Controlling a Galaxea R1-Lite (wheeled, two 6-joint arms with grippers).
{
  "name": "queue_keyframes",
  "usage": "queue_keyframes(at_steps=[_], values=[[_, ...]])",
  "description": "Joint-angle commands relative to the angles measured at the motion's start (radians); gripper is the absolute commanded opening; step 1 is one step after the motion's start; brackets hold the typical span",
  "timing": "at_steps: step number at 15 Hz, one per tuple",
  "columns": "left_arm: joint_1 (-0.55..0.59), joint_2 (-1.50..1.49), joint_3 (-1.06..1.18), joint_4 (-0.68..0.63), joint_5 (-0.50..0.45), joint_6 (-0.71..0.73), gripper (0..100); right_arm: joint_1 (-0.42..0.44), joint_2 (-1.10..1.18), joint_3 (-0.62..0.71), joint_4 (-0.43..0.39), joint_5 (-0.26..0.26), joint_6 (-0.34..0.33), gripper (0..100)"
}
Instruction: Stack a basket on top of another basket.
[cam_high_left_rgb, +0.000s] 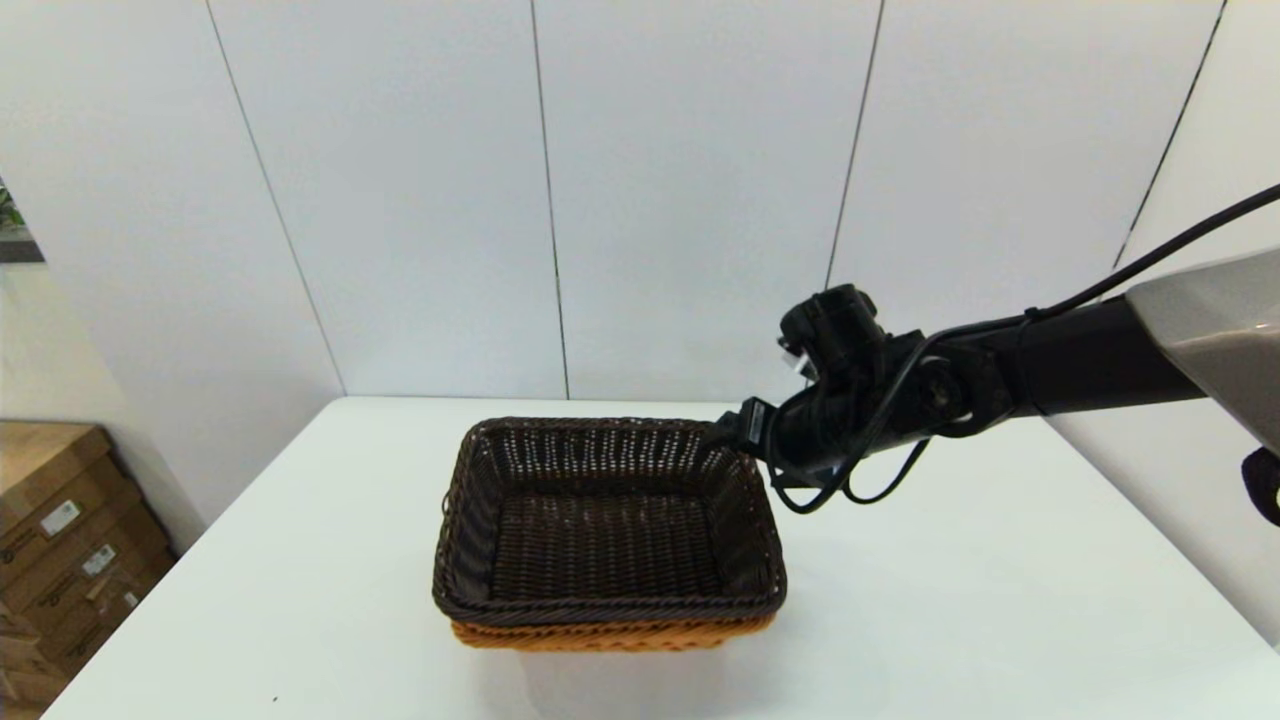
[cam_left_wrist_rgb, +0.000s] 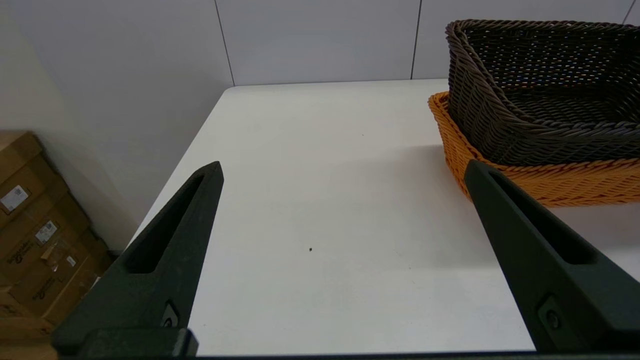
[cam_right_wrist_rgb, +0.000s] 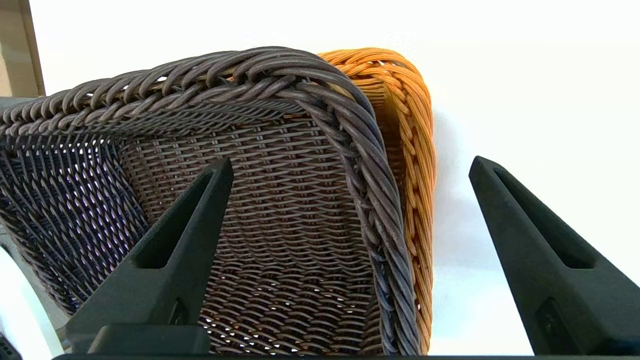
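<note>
Head view, stack: dark basket (cam_high_left_rgb: 608, 520) is nested inside the orange basket (cam_high_left_rgb: 610, 634), which only peeks out along the near edge, mid worktop (cam_high_left_rgb: 1000, 600). Looks like the stacking itself is done.
Head view, right claw (cam_high_left_rgb: 728, 432): sits at the dark basket's far right corner, roughly 1 o'clock from its middle, right up at the rim. Can't tell here if it touches.
Left wrist view, left claw (cam_left_wrist_rgb: 345, 172): spread wide, holding nothing, over bare worktop. Both baskets sit off toward 2 o'clock, well apart from it, so this arm's just idling out of the way.
Right wrist view, right claw: wide too, one finger (cam_right_wrist_rgb: 185, 240) inside the dark basket, the other (cam_right_wrist_rgb: 530, 240) outside both rims, straddling that corner with nothing pinched. My guess is it's let go.
Right wrist view, fit: the dark rim sits a bit inboard of the orange rim, so it's nested rather than perched.
</note>
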Motion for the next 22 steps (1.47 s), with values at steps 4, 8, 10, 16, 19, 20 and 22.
queue_keyframes(at_steps=[4, 8, 10, 16, 19, 20, 22], values=[[0.000, -0.001, 0.002, 0.000, 0.001, 0.000, 100, -0.012, -0.016, 0.006, 0.007, 0.000, 0.001, 100], [0.000, -0.001, 0.002, 0.000, 0.001, 0.000, 100, -0.058, -0.106, 0.055, 0.009, -0.002, -0.021, 100], [0.000, -0.001, 0.002, 0.000, 0.001, 0.000, 100, -0.079, -0.177, 0.089, 0.012, -0.002, -0.044, 100], [0.000, -0.001, 0.002, 0.000, 0.001, 0.000, 100, -0.136, -0.520, 0.259, 0.041, -0.003, -0.231, 100], [0.000, -0.001, 0.002, 0.000, 0.001, 0.000, 100, -0.167, -0.731, 0.379, 0.083, -0.003, -0.334, 100], [0.000, -0.001, 0.002, 0.000, 0.001, 0.000, 100, -0.185, -0.823, 0.443, 0.086, -0.003, -0.369, 100], [0.000, -0.001, 0.002, 0.000, 0.001, 0.000, 100, -0.208, -0.970, 0.560, 0.087, -0.023, -0.426, 100]])
